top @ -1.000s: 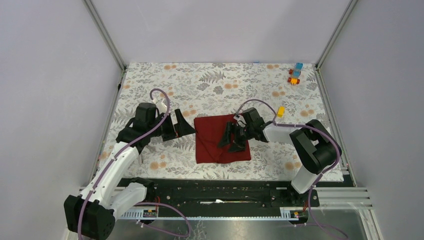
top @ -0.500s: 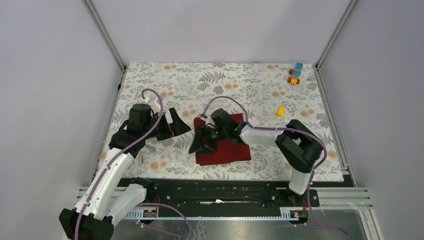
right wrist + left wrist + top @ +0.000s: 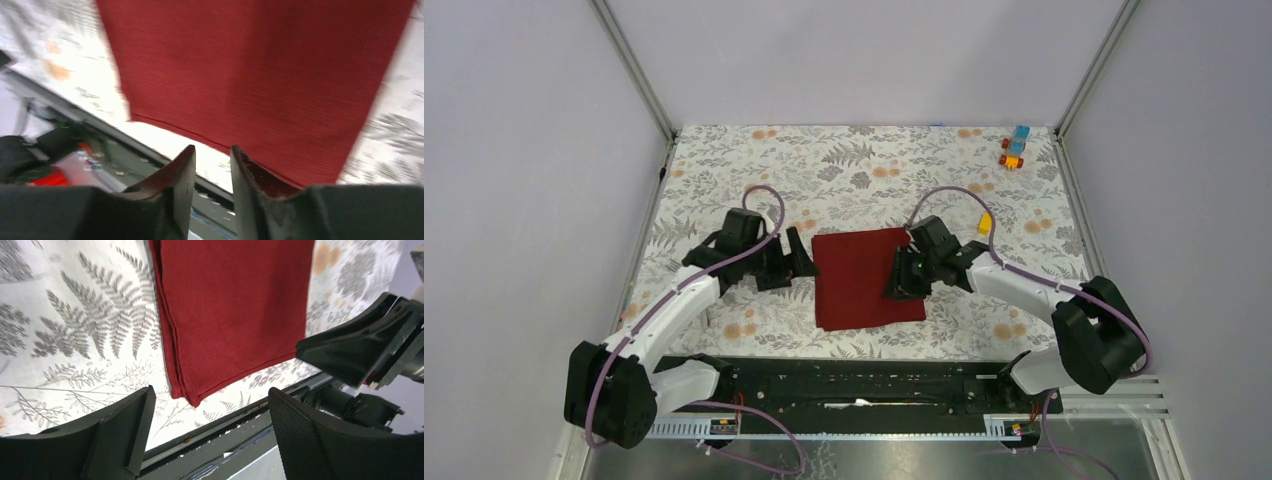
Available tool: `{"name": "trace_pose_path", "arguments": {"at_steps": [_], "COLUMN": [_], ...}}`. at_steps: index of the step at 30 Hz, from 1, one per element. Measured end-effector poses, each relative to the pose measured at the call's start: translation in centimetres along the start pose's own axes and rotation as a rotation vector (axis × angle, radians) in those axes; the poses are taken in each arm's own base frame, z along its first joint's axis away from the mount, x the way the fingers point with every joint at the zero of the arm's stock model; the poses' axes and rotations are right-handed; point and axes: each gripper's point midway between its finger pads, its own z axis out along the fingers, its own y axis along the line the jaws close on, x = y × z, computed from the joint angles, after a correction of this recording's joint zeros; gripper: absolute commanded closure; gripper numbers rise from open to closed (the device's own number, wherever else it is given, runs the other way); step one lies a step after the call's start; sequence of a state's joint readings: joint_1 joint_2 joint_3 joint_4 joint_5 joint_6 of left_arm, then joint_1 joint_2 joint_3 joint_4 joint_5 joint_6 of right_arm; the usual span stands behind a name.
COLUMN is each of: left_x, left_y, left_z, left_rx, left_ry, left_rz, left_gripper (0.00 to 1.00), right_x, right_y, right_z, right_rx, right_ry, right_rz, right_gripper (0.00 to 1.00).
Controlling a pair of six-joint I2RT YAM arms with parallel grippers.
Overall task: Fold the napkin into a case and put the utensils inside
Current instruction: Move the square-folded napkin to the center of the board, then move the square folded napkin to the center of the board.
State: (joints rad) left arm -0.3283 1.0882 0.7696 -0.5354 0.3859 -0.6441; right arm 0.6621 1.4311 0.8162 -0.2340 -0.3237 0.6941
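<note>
The dark red napkin (image 3: 864, 280) lies flat on the flowered tabletop as a near-square; its left edge shows stacked layers (image 3: 172, 355). My left gripper (image 3: 798, 263) sits just left of that edge, open and empty, its fingers (image 3: 125, 427) wide apart in the left wrist view. My right gripper (image 3: 898, 283) hovers over the napkin's right part. Its fingers (image 3: 182, 170) stand a narrow gap apart with nothing between them, and the napkin (image 3: 250, 70) fills the view ahead. A utensil partly shows beneath my left arm.
A small yellow block (image 3: 985, 222) lies inside the loop of the right arm's cable. Orange and blue blocks (image 3: 1014, 149) sit at the far right corner. A dark metal rail (image 3: 864, 375) runs along the near table edge, and walls close in both sides.
My right gripper swept left across the napkin and came back to its right side with narrower jaws. The napkin now lies smoother. My left gripper moved down beside the napkin's left edge.
</note>
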Motion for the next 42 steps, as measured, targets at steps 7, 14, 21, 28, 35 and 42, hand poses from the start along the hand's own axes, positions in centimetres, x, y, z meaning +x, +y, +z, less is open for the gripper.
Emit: {"name": "trace_pose_path", "arguments": {"at_steps": [7,14,21,28,35,42], "left_x": [2.5,2.0,0.2,-4.6,-6.9,-6.6], "left_y": [-1.3,-3.1,-4.3,-2.4,3.9,4.3], "left_z": [1.9,1.3,1.9,5.8,11.2,13.6], "left_rx": [0.021,0.073,0.065,-0.074,-0.239,-0.203], "left_ry": [0.055,0.007,-0.002,-0.051,-0.024,-0.024], "left_rz": [0.013,0.018,0.023,-0.001,-0.057,-0.018], "left_gripper": [0.1,0.08,0.07,0.05,0.05,0.12], "right_x": [2.9,0.4,-11.9,-22.6,-18.8,-9.7], "right_y": [-8.6,-11.2,-14.8,-7.5,0.1,-7.6], "right_z": [0.6,0.4,1.4,6.7,3.4,-0.2], "right_rx": [0.234,0.338,0.594,0.42,0.186,0.119], "right_ry": [0.135,0.224,0.081,-0.1,-0.11,-0.005], "right_rz": [0.086,0.156,-0.057,-0.343,-0.325,-0.042], "right_gripper": [0.87,0.97,0.97,0.61,0.29,0.28]}}
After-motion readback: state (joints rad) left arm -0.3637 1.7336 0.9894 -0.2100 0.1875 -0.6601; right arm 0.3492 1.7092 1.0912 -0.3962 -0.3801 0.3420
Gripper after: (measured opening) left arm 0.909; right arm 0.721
